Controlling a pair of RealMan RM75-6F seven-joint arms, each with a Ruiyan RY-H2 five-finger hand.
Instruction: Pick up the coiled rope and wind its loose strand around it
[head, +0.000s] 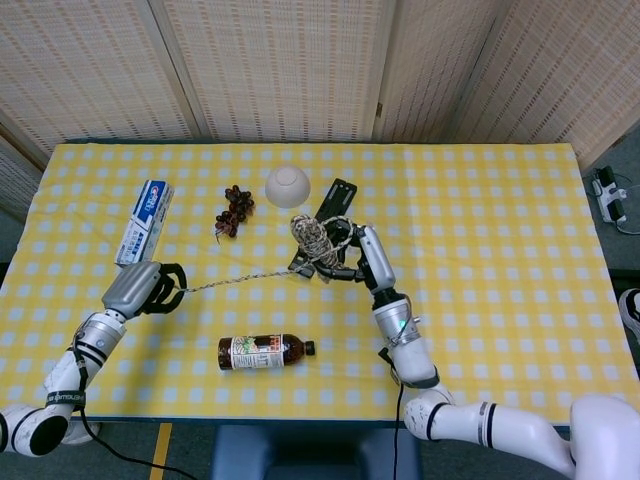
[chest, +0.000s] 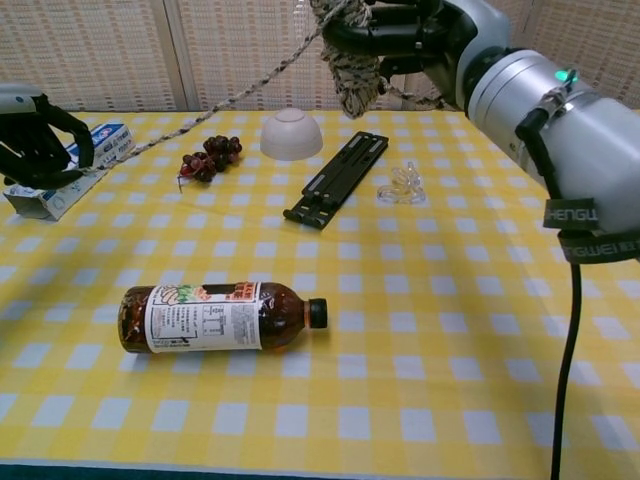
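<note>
Your right hand (head: 362, 262) grips the one coiled rope (head: 313, 238) above the table (head: 480, 200), fingers wrapped around it, while your left hand (head: 140, 289) pinches its single loose strand (head: 235, 279), drawn taut between them. Below lie one bottle (head: 263, 351), one bowl (head: 287, 185), one toothpaste box (head: 144, 224).

The rope (head: 316, 240) is a thick bundle of pale, speckled twisted cord, coiled into an upright hank and held up off the table near its middle. From it one loose strand (head: 235, 279) runs out taut and nearly straight toward the left side, sloping slightly downward. In the chest view the coil (chest: 350, 60) hangs high, with its strand (chest: 215, 105) stretching down-left.
</note>
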